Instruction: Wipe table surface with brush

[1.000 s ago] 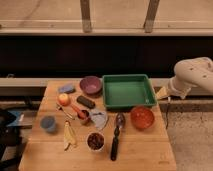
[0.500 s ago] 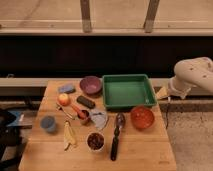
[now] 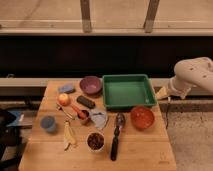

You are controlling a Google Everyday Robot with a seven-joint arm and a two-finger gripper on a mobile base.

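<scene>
The brush [image 3: 116,136] lies flat on the table surface [image 3: 147,150]. It is well apart from the gripper [image 3: 162,93], farther in over the table and closer to the near edge. Its rounded head points toward the far side and its black handle runs toward the near edge.

The gripper hangs just off the table's side edge, beside the outer wall of the green tray [image 3: 126,77], at the tip of the white arm [image 3: 192,75]. It holds nothing. Whether it is spread or pressed together cannot be told.

Between the gripper and the brush head sits the orange bowl [image 3: 142,117], just beside the head. On the brush's far side from the gripper are a grey cloth [image 3: 100,118] and a white cup [image 3: 95,141] with dark contents. The cup stands near the handle. Farther off lie the red-handled scoop [image 3: 78,112], the black block [image 3: 85,102], the purple bowl [image 3: 90,85] and a banana peel [image 3: 69,135].

As I judge it, the task is at its opening step. The brush is not yet picked up and no wiping has begun.

The next move calls for carrying the gripper in over the table, past the orange bowl, and lowering it onto the handle rather than the head. The handle should be taken across its narrow width, about midway along. The cup stands close enough to the handle that it could be knocked on the way down.
</scene>
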